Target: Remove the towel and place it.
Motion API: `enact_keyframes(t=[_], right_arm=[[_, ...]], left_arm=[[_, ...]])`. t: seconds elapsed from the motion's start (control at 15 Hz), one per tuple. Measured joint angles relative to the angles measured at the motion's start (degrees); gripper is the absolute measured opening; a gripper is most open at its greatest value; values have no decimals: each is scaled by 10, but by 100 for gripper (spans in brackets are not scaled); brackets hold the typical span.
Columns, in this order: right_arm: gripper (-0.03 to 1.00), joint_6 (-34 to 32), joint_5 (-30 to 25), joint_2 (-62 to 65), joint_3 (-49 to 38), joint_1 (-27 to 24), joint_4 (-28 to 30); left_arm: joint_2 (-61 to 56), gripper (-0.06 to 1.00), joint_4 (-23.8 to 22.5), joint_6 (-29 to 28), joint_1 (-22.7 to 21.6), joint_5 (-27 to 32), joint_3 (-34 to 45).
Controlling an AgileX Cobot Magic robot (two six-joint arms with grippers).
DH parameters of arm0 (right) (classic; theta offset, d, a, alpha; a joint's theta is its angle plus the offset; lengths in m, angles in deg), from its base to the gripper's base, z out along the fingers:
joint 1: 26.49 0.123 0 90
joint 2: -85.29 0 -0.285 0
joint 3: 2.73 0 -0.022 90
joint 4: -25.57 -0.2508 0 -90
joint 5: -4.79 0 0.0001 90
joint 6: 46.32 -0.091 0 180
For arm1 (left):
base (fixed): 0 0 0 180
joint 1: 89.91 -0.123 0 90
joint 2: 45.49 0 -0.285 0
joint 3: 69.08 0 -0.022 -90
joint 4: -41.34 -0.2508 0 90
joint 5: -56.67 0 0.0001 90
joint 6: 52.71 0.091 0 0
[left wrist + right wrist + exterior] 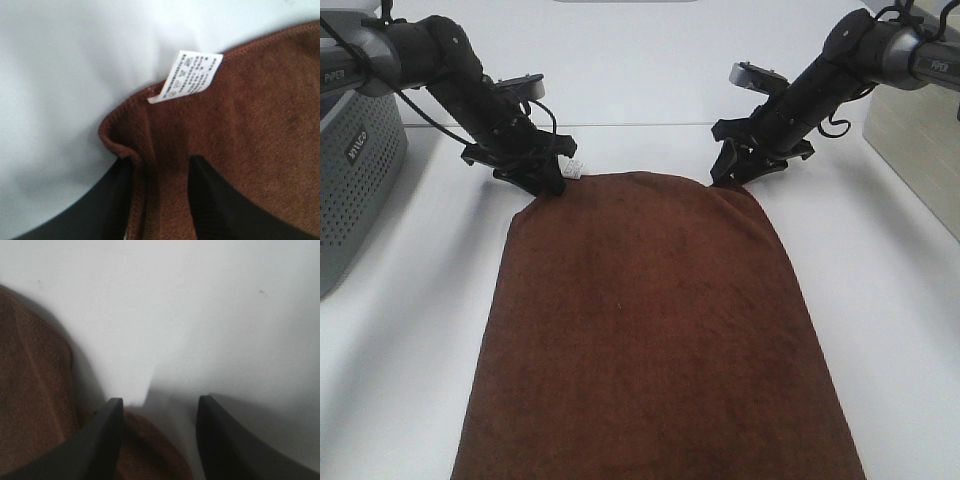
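Note:
The dark brown towel lies spread flat on the white table, its long side running from the far middle to the front edge. Its white label sits at the far left corner. My left gripper is at that corner. In the left wrist view the towel's hem is bunched in a fold between the gripper's two fingers, with the label just beyond. My right gripper is at the far right corner. In the right wrist view it is open, with the towel beside and under one finger.
A grey perforated basket stands at the left edge of the table. A beige box stands at the right edge. Bare white table lies on both sides of the towel and behind it.

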Motion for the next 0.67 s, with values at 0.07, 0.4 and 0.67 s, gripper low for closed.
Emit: enact_keyframes(t=[0.07, 0.4, 0.67], right_arm=[[47, 6, -7, 0, 0, 0, 1], [45, 30, -14, -6, 1, 0, 0], [17, 30, -14, -11, 2, 0, -1]], left_arm=[[0, 35, -1, 0, 0, -1, 0], [1, 34, -5, 0, 0, -13, 0], [1, 34, -5, 0, 0, -13, 0]])
